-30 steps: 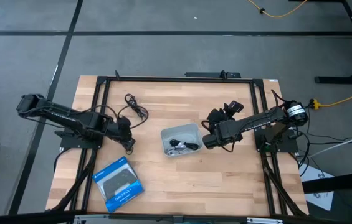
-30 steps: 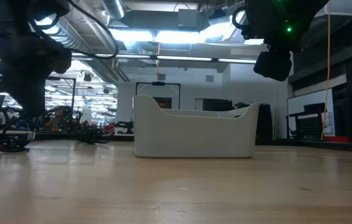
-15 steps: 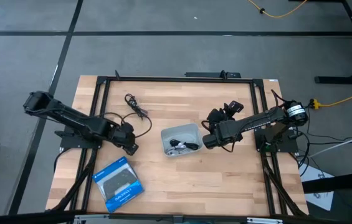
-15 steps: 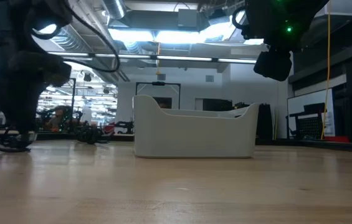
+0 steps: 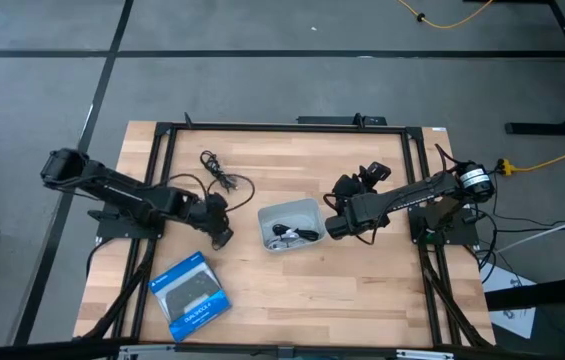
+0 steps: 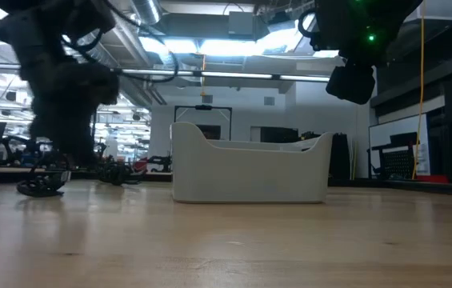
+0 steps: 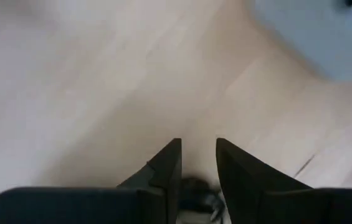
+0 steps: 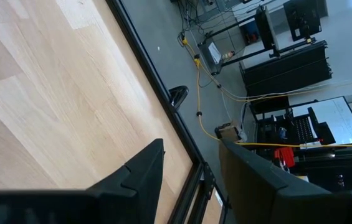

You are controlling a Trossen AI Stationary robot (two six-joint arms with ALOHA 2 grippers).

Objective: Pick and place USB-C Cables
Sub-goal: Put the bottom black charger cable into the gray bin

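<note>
My left gripper [image 5: 220, 236] is low over the table, left of the grey bin [image 5: 268, 218], and shut on a coiled black USB-C cable [image 6: 42, 186]. In the left wrist view the gripper [image 7: 197, 167] shows a dark bit of cable between its fingers. Another black cable [image 5: 218, 170] lies loose on the table's far left part. More cables [image 5: 290, 235], pale and black, lie inside the bin [image 6: 250, 172]. My right gripper [image 5: 334, 226] hovers open just right of the bin, touching nothing; it also shows in the low view [image 6: 350, 80] and its wrist view [image 8: 189, 167]. My left gripper pinches the black coil between its two fingers, coming from above and pointing down. A dark piece of the cable [image 7: 194, 186] shows between the fingers. The coil [image 6: 43, 189] hangs below the gripper at the table top; whether it is lifted clear I cannot tell.
A blue-and-black flat box [image 5: 190, 295] lies near the table's near left corner. A black metal frame [image 5: 282, 127] runs around the table's edges. Bare wood lies between the left gripper and the bin and along the near side.
My left gripper has moved toward the table's right, toward the bin, staying low, and the black coil has travelled with it. The right arm has kept still.
</note>
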